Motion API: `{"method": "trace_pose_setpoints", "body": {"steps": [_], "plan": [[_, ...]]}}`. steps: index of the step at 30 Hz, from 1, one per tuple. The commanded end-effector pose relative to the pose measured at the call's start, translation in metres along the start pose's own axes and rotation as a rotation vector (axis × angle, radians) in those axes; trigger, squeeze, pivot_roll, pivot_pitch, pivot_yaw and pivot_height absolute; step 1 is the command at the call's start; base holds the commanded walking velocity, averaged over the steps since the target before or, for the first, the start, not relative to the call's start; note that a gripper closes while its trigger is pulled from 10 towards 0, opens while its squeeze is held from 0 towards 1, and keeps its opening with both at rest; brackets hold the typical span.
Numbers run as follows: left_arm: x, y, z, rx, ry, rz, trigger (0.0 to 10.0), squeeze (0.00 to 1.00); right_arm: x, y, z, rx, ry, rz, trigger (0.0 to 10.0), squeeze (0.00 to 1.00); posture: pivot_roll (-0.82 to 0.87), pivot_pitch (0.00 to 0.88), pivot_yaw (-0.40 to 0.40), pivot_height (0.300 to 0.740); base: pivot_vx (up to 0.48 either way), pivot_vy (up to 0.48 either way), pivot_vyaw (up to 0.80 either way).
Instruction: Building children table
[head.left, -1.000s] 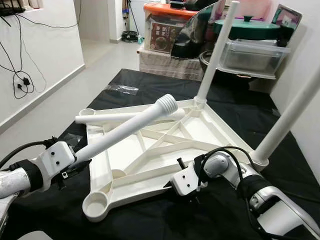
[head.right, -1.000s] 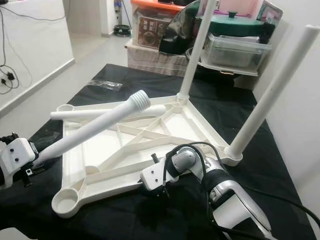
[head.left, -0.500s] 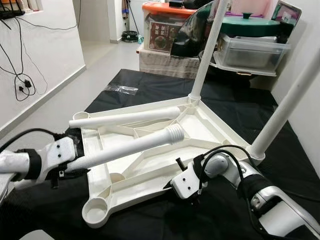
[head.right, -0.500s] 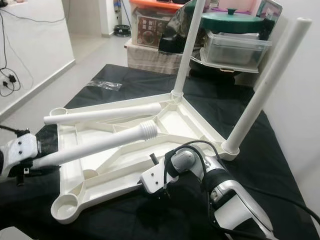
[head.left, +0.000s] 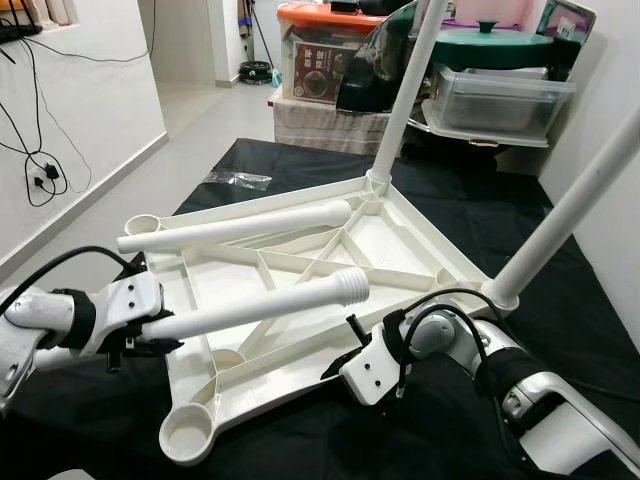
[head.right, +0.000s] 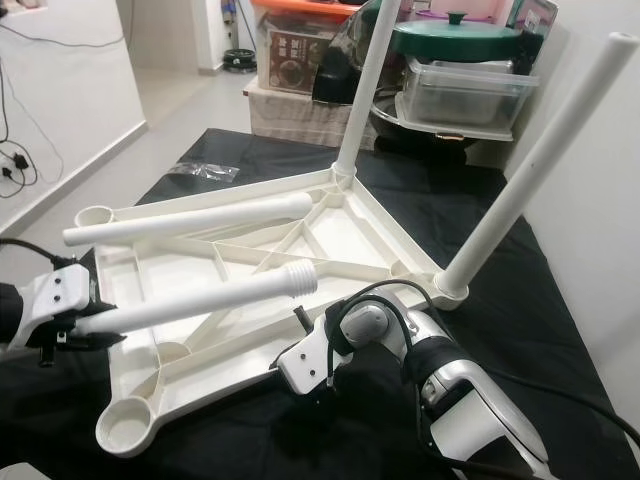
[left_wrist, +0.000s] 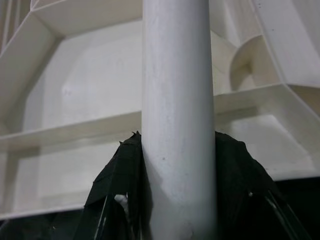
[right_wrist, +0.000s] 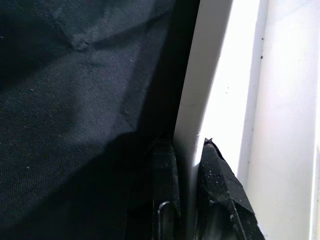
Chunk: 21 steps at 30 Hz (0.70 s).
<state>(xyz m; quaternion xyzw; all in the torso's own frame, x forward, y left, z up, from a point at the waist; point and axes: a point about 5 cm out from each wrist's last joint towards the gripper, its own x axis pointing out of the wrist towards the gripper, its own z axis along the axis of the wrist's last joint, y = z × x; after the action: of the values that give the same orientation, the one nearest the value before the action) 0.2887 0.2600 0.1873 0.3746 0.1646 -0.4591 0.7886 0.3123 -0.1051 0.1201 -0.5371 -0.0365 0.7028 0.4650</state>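
Note:
A white plastic table top (head.left: 395, 250) lies upside down on a black cloth. Two white legs stand in its sockets, one at the far corner (head.left: 402, 100) and one at the right corner (head.left: 575, 205). A third leg (head.left: 235, 228) lies loose across the top. My left gripper (head.left: 150, 335) is shut on a fourth leg (head.left: 260, 308), also seen close up (left_wrist: 177, 125), held low over the top with its threaded end (head.left: 350, 285) pointing right. The near corner socket (head.left: 187, 433) is empty. My right gripper (head.left: 345, 362) is shut on the top's near rim (right_wrist: 210, 100).
A clear plastic bag (head.left: 240, 180) lies on the black cloth (head.left: 560, 330) at the far left. Storage boxes (head.left: 325, 60) and a green-lidded pot (head.left: 495, 45) crowd the back. A white wall stands close on the right. Bare floor (head.left: 150, 190) and wall cables (head.left: 40, 170) are on the left.
The held leg has swung down from a steep tilt to nearly level over the table top. My left gripper moved in toward the top. The right gripper kept its hold on the rim.

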Motion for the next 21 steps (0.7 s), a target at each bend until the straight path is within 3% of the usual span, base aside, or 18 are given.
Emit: {"method": "trace_pose_setpoints", "body": {"steps": [1,12,14,15,17,20,21], "plan": [[0.005,0.0,0.002,0.014,-0.002,-0.021,10.0,0.0,0.006,-0.005,0.016,-0.163,-0.033,0.064,9.8,0.0,0.04,0.0,-0.015,0.74,0.0,0.0,0.0],[0.011,0.004,0.002,0.008,-0.008,-0.007,10.0,0.0,-0.01,-0.023,0.015,-0.164,0.022,0.052,10.0,0.0,0.03,0.0,-0.021,0.74,0.0,0.0,0.0],[0.016,0.007,0.003,-0.005,-0.015,0.013,10.0,0.0,-0.01,-0.037,0.015,-0.04,0.05,-0.041,10.0,0.0,0.03,0.0,-0.022,0.74,0.0,0.0,0.0],[0.016,0.007,0.003,-0.005,-0.015,0.013,10.0,0.0,-0.01,-0.037,0.015,-0.04,0.05,-0.041,10.0,0.0,0.03,0.0,-0.022,0.74,0.0,0.0,0.0],[0.021,0.008,0.002,-0.017,-0.018,0.027,10.0,0.0,-0.01,-0.043,0.01,0.122,0.069,-0.085,10.0,0.0,0.02,0.0,-0.025,0.74,0.0,0.0,0.0],[0.023,0.008,0.002,-0.024,-0.02,0.035,10.0,0.0,-0.01,-0.043,0.008,0.18,0.079,-0.095,10.0,0.0,0.02,0.0,-0.026,0.74,0.0,0.0,0.0],[0.025,0.008,0.002,-0.034,-0.023,0.044,10.0,0.0,-0.011,-0.044,0.006,0.223,0.089,-0.111,10.0,0.46,0.02,0.0,-0.029,0.74,0.0,0.0,0.0]]}}
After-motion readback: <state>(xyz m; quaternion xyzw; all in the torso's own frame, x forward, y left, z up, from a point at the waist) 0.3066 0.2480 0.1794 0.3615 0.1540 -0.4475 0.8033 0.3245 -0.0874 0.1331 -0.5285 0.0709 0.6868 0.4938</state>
